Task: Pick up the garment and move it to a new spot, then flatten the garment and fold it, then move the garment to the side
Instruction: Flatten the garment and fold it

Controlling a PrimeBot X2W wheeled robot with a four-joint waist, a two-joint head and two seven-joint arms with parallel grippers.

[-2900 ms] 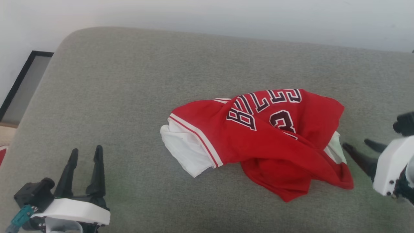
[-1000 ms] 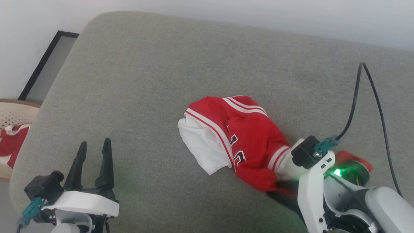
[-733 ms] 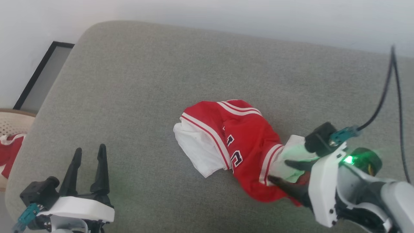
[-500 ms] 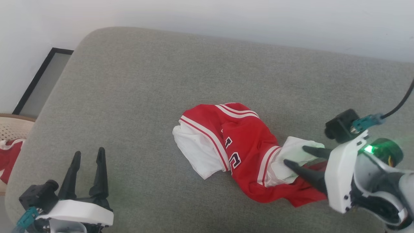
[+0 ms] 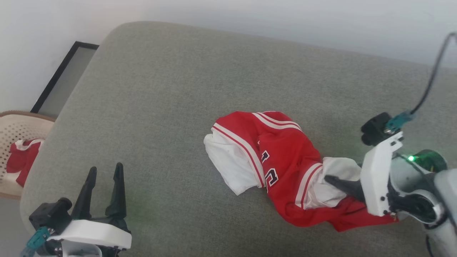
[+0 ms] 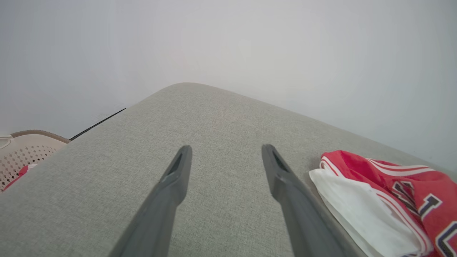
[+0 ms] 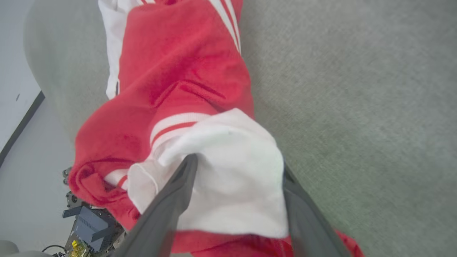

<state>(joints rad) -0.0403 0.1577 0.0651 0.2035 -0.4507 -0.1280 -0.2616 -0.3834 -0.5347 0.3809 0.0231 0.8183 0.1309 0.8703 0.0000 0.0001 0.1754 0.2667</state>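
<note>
The garment (image 5: 285,157), a red jersey with white sleeves and striped trim, lies bunched on the grey cushion (image 5: 178,89). My right gripper (image 5: 335,173) is at its right end, open. In the right wrist view the white sleeve (image 7: 232,178) lies loose between the spread fingers (image 7: 167,207) of this gripper (image 7: 237,164) and drapes over the right one. My left gripper (image 5: 105,167) stands open at the lower left, well clear of the garment (image 6: 392,185). Its fingers (image 6: 175,178) hover apart over bare cushion.
A pale perforated basket (image 5: 21,125) holding another red cloth (image 5: 21,159) stands on the floor left of the cushion. A black skirting strip runs along the foot of the white wall. A dark cable (image 5: 428,82) rises from the right wrist.
The right gripper has opened, let go of the garment's white sleeve and drawn back a little to the right. The left arm has stayed put. The head camera has shifted.
</note>
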